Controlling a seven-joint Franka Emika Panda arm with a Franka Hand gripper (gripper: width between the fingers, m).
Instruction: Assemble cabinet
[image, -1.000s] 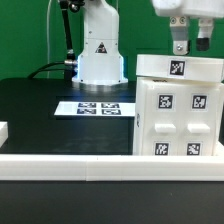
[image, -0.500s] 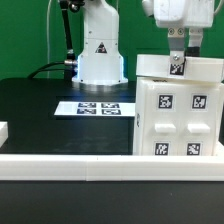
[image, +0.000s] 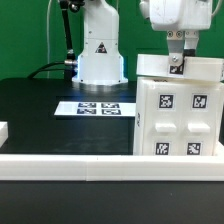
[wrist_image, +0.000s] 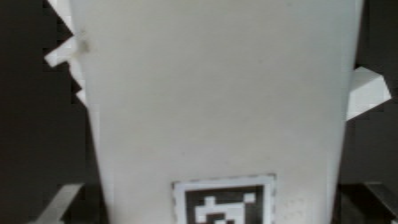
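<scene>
Your cabinet (image: 180, 110) stands at the exterior view's right, near the front rail (image: 100, 160), tagged face toward that camera, probably braced there so it stays put while its top panel (image: 178, 68) is worked. That panel lies flat on top, long axis running left to right (in the wrist view it fills the frame as a pale slab (wrist_image: 214, 100)). The fingers (image: 177, 62) straddle its tagged edge; I cannot tell whether they grip it. The marker board (image: 97, 108) lies well apart on the tabletop (image: 40, 110).
</scene>
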